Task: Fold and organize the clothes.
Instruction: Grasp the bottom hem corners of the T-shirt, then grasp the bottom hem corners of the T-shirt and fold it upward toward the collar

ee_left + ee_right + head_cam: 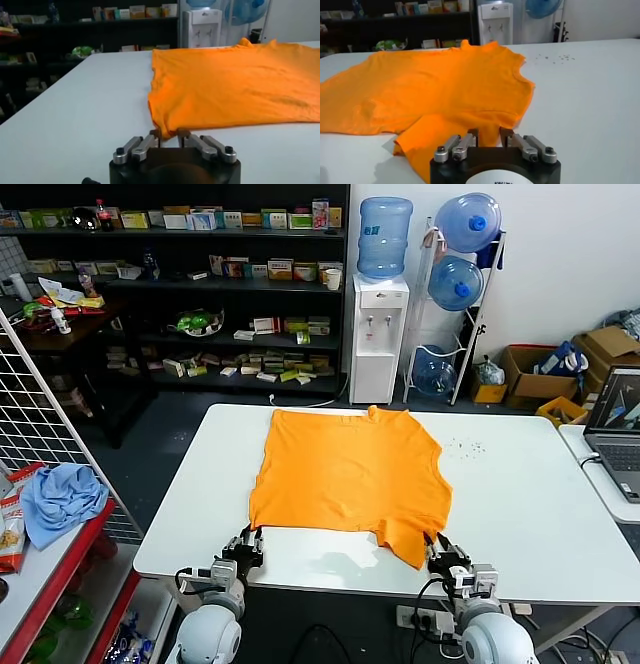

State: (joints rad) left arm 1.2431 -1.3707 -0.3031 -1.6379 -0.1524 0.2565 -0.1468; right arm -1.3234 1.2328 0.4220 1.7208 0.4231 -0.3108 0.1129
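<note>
The orange T-shirt (345, 469) lies spread flat on the white table (530, 504), plain side up with no lettering showing. My left gripper (247, 536) is at the shirt's near left hem corner. In the left wrist view (168, 134) its fingers stand apart, with the tip of that corner of the shirt (235, 85) between them. My right gripper (436, 544) is at the near right flap of the shirt. In the right wrist view (488, 132) its fingers stand apart, with orange cloth of the shirt (435, 85) between them.
A light blue cloth (62, 499) lies on a red shelf at the left, beside a wire grid. A laptop (620, 424) sits on a side table at the right. Small dark specks (465, 448) dot the table right of the shirt. Shelves and a water dispenser (378, 334) stand behind.
</note>
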